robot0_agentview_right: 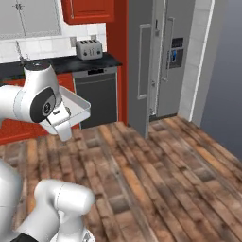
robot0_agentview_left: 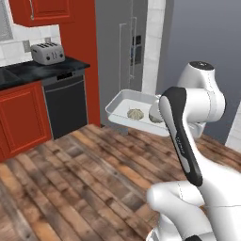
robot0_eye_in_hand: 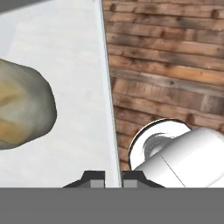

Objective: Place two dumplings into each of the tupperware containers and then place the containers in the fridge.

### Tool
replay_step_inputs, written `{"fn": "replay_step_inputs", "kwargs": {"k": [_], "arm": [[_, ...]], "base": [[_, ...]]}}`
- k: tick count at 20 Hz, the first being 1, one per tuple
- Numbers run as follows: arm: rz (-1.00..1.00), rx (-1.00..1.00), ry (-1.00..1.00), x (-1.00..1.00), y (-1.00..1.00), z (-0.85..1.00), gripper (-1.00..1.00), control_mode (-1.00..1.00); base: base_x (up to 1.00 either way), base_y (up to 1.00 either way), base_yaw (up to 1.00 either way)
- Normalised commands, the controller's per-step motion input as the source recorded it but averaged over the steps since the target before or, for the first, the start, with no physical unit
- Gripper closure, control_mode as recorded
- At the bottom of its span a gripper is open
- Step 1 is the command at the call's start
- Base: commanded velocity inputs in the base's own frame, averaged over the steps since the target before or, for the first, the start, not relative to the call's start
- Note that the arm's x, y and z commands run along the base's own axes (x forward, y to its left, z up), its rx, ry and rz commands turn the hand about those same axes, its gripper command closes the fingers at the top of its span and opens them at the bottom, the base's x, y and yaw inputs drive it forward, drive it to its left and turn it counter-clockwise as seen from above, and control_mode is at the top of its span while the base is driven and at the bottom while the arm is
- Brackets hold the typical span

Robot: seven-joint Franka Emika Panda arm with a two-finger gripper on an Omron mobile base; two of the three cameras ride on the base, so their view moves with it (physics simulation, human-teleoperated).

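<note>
The big grey fridge (robot0_agentview_right: 156,61) stands ahead of me across the wood floor (robot0_agentview_left: 84,164), and its left door is ajar. I am holding the light tupperware container (robot0_agentview_left: 123,101) up in the air, well away from the fridge. It looks stiff and light, but the thin rim is smooth and could slip, so I must keep it flat. Two dumplings (robot0_agentview_left: 136,114) sit inside; they look soft and could roll. My claw (robot0_eye_in_hand: 113,177) is shut tight, pinching the tray's thin edge between its two tips.
</note>
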Motion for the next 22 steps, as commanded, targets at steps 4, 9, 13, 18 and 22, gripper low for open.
{"fn": "replay_step_inputs", "kwargs": {"k": [4, 9, 13, 18, 22], "arm": [[0.0, 0.0, 0.0, 0.0, 0.0, 0.0, 1.0, 1.0], [0.0, 0.0, 0.0, 0.0, 0.0, 0.0, 1.0, 1.0], [0.0, 0.0, 0.0, 0.0, 0.0, 0.0, 1.0, 1.0], [0.0, 0.0, 0.0, 0.0, 0.0, 0.0, 1.0, 1.0], [0.0, 0.0, 0.0, 0.0, 0.0, 0.0, 1.0, 1.0]], "base": [[1.0, -0.49, 0.0], [1.0, -0.63, 0.0], [0.9, -0.86, 0.04], [0.81, -0.86, 0.08], [0.8, -0.87, 0.12]]}}
